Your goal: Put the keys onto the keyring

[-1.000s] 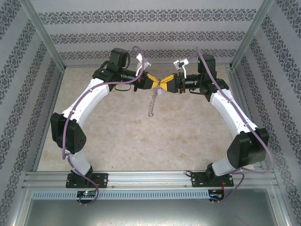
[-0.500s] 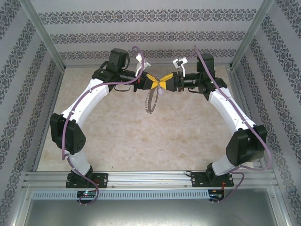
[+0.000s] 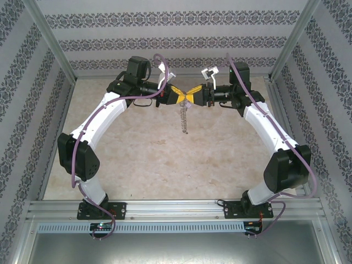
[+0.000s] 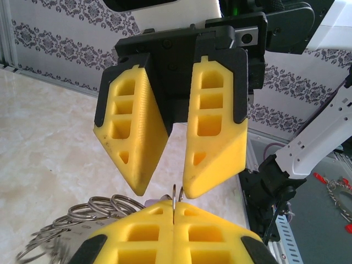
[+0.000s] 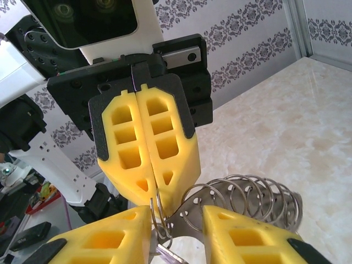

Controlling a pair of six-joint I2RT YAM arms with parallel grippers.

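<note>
The left gripper (image 4: 173,208) is pressing its yellow fingers (image 4: 137,236) flat together, pinching a thin wire loop of the keyring (image 4: 93,209) that is sticking up from between the tips. In the right wrist view the left gripper (image 5: 154,192) is pointing down with no gap between its pads, and the loop is hanging straight out of its tip.

The right gripper (image 5: 176,214) is facing it tip to tip with its jaws standing narrowly apart, one on each side of that loop. From the left wrist camera the right gripper (image 4: 163,192) is showing the gap plainly, with the wire lying just against one finger and nothing clamped.

A small pale lilac piece (image 5: 166,254) is sitting low between the right fingers, beside the loop. It is too cropped to say whether it is the key.

The rest of the keyring (image 5: 242,195), a coil of silvery rings, is trailing off to the side. From above, the keyring (image 3: 184,118) is dangling below the meeting grippers, over the marbled tabletop (image 3: 137,159).
</note>
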